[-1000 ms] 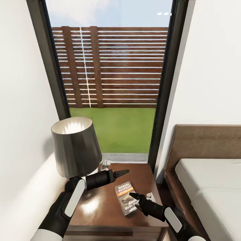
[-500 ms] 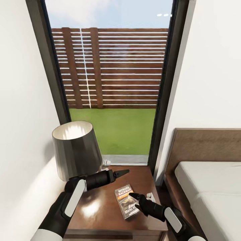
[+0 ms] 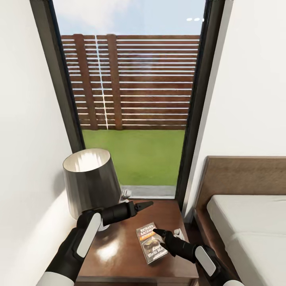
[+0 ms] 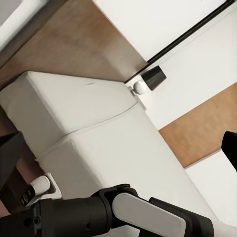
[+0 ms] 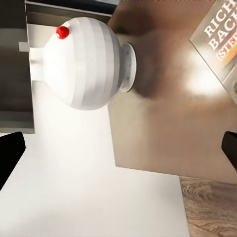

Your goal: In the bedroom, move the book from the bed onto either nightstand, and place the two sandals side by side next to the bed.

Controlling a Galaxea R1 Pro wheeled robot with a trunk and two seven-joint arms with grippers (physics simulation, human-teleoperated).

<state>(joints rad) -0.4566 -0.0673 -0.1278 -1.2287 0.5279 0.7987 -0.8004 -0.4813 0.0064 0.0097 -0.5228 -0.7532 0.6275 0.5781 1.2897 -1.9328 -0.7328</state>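
Glossy nightstand bears the book beside a lamp; both arms' fingers spread, holding nothing.

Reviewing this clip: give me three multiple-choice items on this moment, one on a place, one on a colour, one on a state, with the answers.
1. Where does the book lie?
A. on the nightstand
B. on the bed
C. on the floor

2. What colour is the lamp shade on the outside?
A. red
B. dark grey
C. blue

3. How is the right gripper?
A. shut on the book
B. shut on the lamp
C. open, holding nothing

Answers: 1 A, the book lies flat on the wooden top. 2 B, the shade is dark grey. 3 C, the right wrist view shows fingertips wide apart.
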